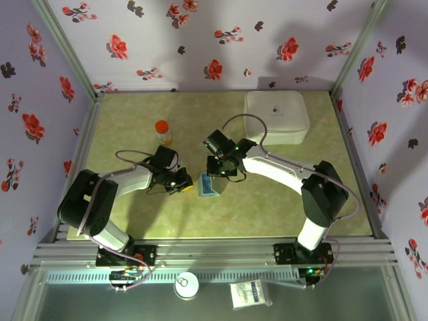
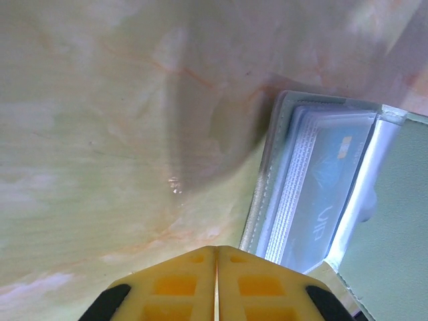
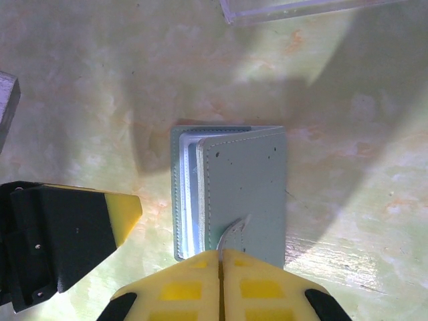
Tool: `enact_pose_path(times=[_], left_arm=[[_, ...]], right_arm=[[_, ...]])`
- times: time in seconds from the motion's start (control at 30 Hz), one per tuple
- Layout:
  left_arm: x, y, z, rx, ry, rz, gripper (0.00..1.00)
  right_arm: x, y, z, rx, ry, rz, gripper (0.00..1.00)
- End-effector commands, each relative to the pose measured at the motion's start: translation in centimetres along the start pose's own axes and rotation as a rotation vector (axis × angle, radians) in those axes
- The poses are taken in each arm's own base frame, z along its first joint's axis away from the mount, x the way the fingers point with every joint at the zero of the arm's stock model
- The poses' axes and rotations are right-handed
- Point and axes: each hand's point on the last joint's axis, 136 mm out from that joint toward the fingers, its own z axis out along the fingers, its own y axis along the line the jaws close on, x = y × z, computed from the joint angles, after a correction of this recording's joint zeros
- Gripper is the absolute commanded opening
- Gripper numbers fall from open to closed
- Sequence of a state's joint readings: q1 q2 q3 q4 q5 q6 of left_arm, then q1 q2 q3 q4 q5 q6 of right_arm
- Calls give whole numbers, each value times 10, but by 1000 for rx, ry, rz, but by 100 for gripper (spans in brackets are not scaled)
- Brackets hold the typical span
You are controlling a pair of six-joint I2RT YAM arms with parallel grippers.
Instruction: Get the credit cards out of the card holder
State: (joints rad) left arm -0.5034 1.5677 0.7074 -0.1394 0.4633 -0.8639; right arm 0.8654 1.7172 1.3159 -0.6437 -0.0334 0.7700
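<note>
Left gripper (image 2: pixel 216 257): jaws pressed together on nothing, card holder (image 2: pixel 394 227) just off to their right.
Right gripper (image 3: pixel 221 253): jaws pinched tight on the card holder's cover edge, directly ahead.
Blue-teal credit card (image 2: pixel 328 194): tucked inside, under the lifted cover.

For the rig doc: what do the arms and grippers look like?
White shells, black joints and loose grey cables on the left arm and right arm. The left gripper and right gripper have yellow fingers with square recesses, black side trim.
</note>
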Motion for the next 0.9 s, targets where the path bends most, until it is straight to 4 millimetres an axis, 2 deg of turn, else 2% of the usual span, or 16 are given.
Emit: enact_pose_path(times=[0.0,0.17,0.4,0.53,0.87], left_arm=[[4,4,-3,-6,6,14,8],[4,-8,0,41,12,19,7],[4,-24,2,83,6,33,6],[5,-29,8,91,12,39,5],[8,-31,22,79,46,45,3]], right_arm=[[2,-1,1,25,8,9,1],[4,-8,0,51,4,1,1],[5,-31,-3,102,-5,12,1],[6,-43,-4,107,-6,33,1],[9,-59,-4,123,-4,51,1]])
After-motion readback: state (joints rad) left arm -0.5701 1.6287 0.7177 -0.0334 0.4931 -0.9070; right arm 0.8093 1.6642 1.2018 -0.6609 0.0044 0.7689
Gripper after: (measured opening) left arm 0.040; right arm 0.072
